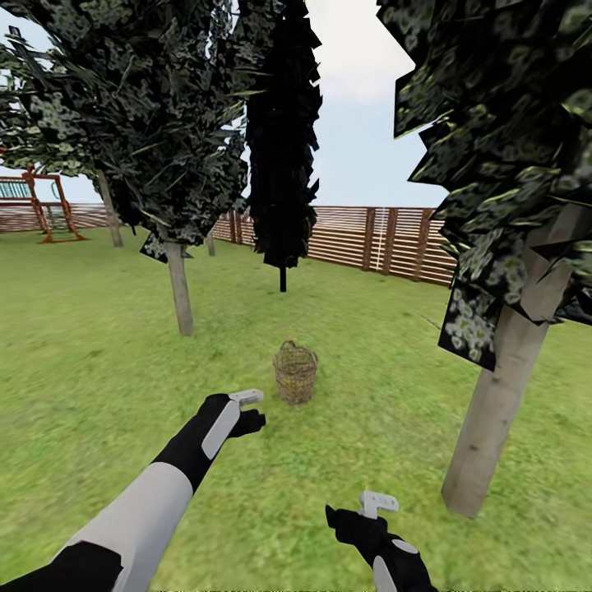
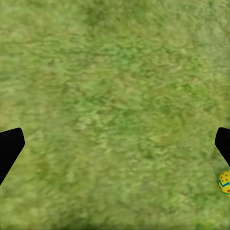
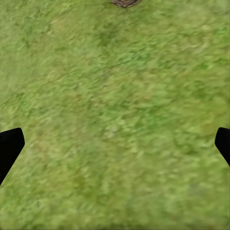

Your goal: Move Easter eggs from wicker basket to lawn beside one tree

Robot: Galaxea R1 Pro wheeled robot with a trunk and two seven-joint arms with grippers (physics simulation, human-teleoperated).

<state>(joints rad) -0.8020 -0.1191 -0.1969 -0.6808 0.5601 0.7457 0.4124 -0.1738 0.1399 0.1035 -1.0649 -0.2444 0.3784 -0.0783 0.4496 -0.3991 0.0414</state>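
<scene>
I hold both my left gripper point(image 1: 247, 409) and my right gripper point(image 1: 374, 508) wide apart and empty above the lawn point(image 1: 90, 370), because the wicker basket point(image 1: 295, 372) stands just beyond my left one, while one Easter egg point(image 2: 224, 182) lies on the grass.

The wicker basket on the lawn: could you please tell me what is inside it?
The wicker basket stands upright on the lawn; its woven wall hides the interior. One Easter egg lies on grass.
</scene>
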